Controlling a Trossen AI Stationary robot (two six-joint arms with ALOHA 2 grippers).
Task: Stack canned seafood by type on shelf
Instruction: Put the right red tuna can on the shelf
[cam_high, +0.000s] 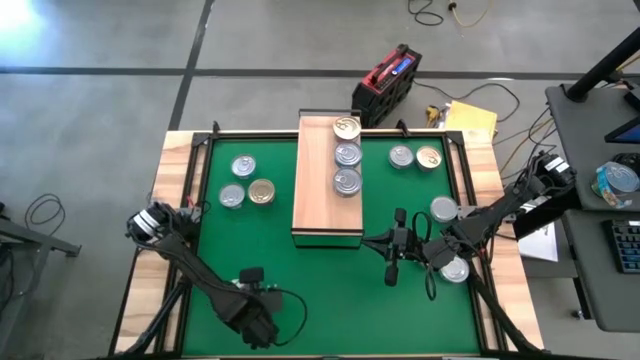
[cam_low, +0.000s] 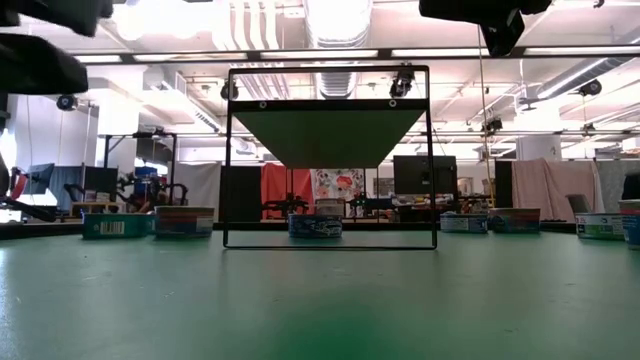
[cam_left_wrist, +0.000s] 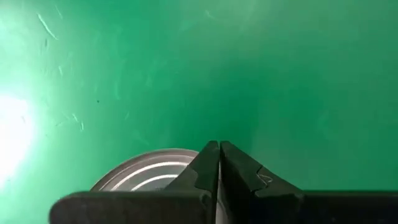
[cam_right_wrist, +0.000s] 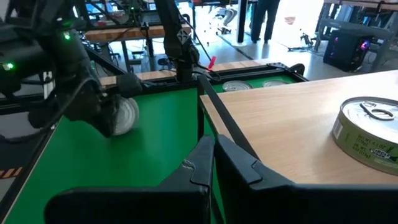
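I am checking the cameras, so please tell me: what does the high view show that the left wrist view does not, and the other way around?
Only the high view shows the shelf with three cans in a row, the loose cans on either side of it, and the right gripper, shut, near the shelf's front corner. Only the left wrist view shows a silver-lidded can lying just behind the fingers. Both show the green mat and the left gripper, shut, at the near edge.
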